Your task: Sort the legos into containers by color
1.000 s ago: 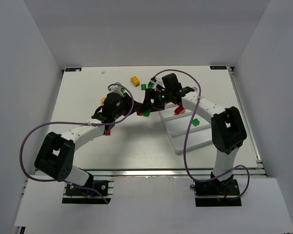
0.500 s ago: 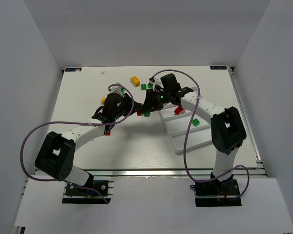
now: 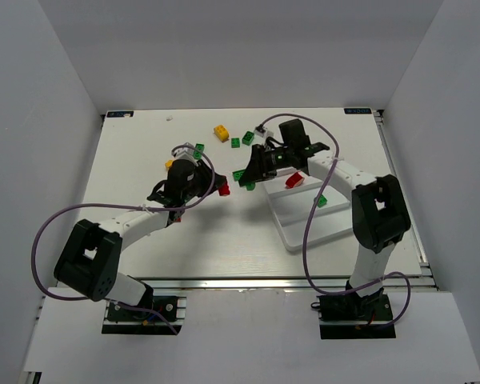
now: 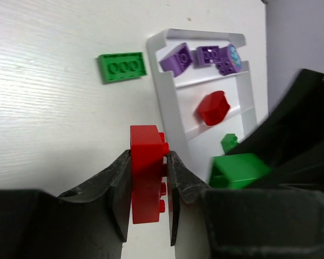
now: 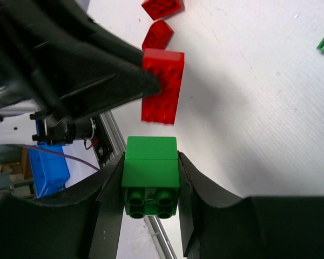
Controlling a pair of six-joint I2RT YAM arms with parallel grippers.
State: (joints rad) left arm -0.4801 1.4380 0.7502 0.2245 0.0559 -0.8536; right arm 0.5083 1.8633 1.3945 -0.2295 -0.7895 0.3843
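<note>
My left gripper [image 4: 149,156] is shut on a red lego [image 4: 147,172], held on edge above the table. In the top view this left gripper [image 3: 222,190] hangs just left of the white tray [image 3: 292,240]. My right gripper [image 5: 150,162] is shut on a green lego [image 5: 150,175]; seen from above, the right gripper [image 3: 244,178] sits close beside the left one. The tray's containers [image 4: 156,70] hold purple legos [image 4: 177,58], a red lego [image 4: 213,107] and a green lego [image 4: 228,142] in separate compartments.
Loose on the table lie a flat green lego [image 4: 122,67], a yellow lego [image 3: 221,132], green legos [image 3: 237,143] near the back, an orange one [image 3: 170,164] and two red ones [image 5: 157,35] near the left arm. The two grippers nearly touch.
The right gripper has closed on the green lego and shifted right toward the tray. The left gripper, still holding the red lego, has drawn slightly back and left.
</note>
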